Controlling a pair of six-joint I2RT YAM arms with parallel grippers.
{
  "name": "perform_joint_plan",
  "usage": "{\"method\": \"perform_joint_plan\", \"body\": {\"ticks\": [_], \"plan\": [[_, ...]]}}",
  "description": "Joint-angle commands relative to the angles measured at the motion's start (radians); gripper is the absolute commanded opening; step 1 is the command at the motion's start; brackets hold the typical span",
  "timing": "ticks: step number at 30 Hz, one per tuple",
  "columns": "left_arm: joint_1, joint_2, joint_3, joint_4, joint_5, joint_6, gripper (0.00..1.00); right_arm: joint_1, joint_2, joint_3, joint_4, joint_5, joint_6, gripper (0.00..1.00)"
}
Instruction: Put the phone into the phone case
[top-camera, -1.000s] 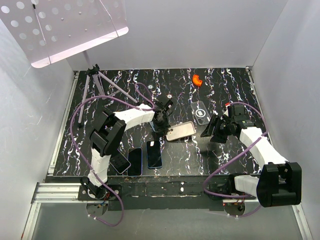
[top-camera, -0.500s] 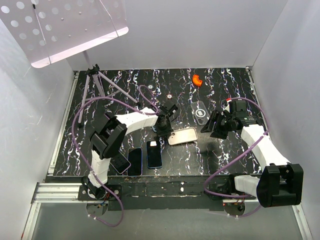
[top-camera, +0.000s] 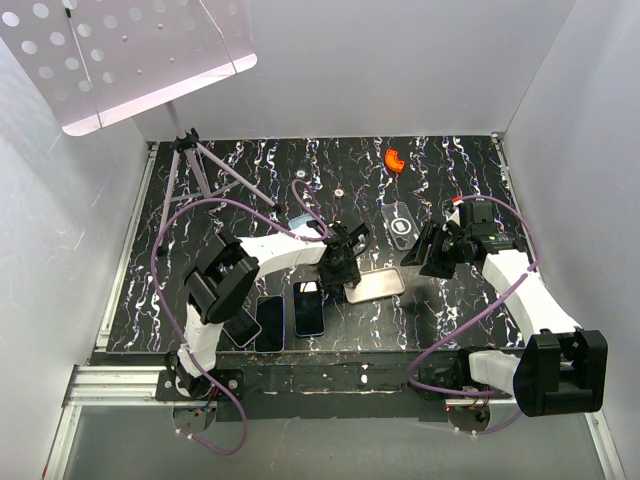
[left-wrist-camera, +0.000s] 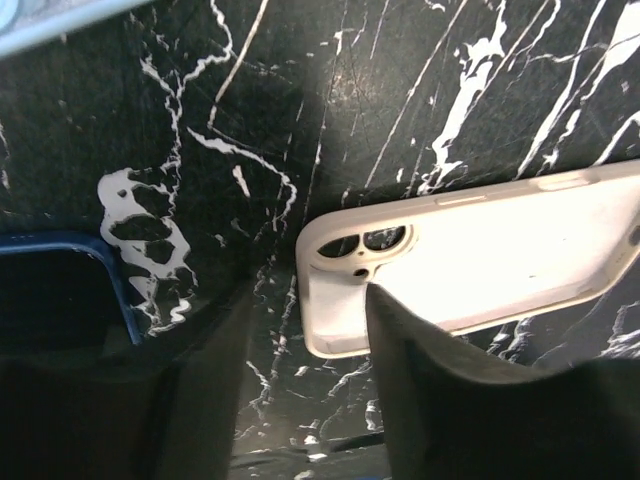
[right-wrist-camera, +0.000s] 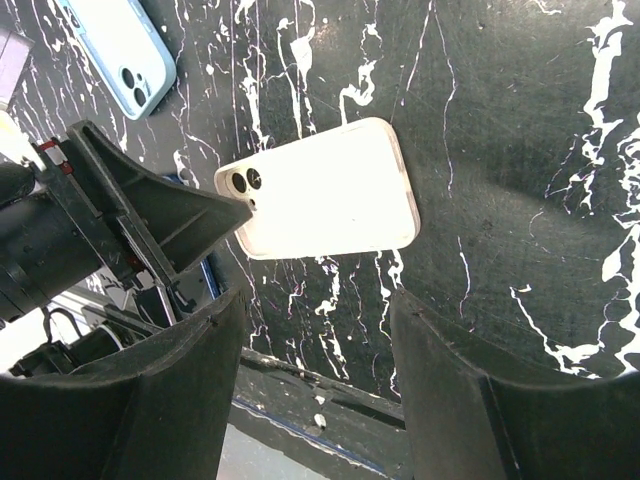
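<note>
Two jaws of the left gripper (left-wrist-camera: 308, 300) stand apart, released and grasping nothing. One finger (left-wrist-camera: 430, 400) overlaps the near long edge of the cream phone (left-wrist-camera: 480, 250) case. The empty case lies flat and open side up on the bench (left-wrist-camera: 330, 90), its camera cutouts at the gripper's end. A blue-rimmed dark phone (left-wrist-camera: 60, 290) lies near it. The right gripper (right-wrist-camera: 315, 310) hovers released beside the clear phone case (top-camera: 400, 225), which carries a white ring mark; any lettering is too small to read. The bench is black with white marble veins and is enclosed by white walls (top-camera: 560, 100), with a perforated panel (top-camera: 130, 55) overhead.
</note>
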Motion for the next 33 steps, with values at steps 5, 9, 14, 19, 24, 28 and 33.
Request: {"method": "perform_joint_plan", "body": {"ticks": [5,9,14,19,24,28,33], "plan": [[-0.012,-0.156,-0.010,0.030,-0.024,0.006,0.86,-0.005,-0.028,0.012,0.015,-0.036,-0.017,0.67],[-0.010,-0.187,-0.018,0.067,-0.009,0.026,0.91,-0.005,-0.027,0.014,0.012,-0.043,-0.018,0.67],[-0.010,-0.216,-0.027,0.099,0.001,0.049,0.96,-0.005,-0.022,0.011,0.018,-0.052,-0.021,0.68],[0.016,-0.268,-0.096,0.157,0.007,0.081,0.98,-0.005,-0.028,0.015,0.012,-0.031,-0.027,0.76],[0.091,-0.361,-0.216,0.225,0.041,0.109,0.98,-0.005,-0.025,0.021,0.017,-0.032,-0.032,0.80],[0.177,-0.443,-0.291,0.231,0.080,0.144,0.98,-0.005,-0.010,0.032,0.012,-0.034,-0.041,0.81],[0.290,-0.567,-0.374,0.188,0.088,0.195,0.98,-0.005,0.001,0.035,0.020,-0.045,-0.041,0.84]]}}
